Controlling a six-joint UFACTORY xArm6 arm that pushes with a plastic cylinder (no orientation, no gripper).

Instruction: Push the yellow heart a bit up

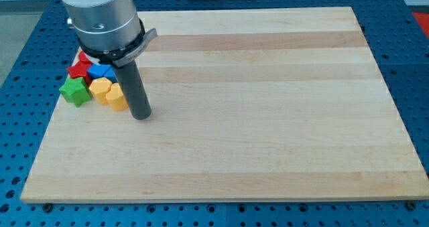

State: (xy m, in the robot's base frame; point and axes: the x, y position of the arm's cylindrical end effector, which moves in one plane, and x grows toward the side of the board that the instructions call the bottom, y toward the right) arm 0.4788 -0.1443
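The yellow heart lies near the board's left edge, at the lower right of a tight cluster of blocks. My tip rests on the board just right of and slightly below the yellow heart, very close to it. A second yellow block touches the heart on its left. A green star sits further left. A blue block and a red block lie above them, partly hidden by the arm's grey body.
The wooden board lies on a blue perforated table. The arm's grey cylinder covers the board's top left corner. The cluster is near the board's left edge.
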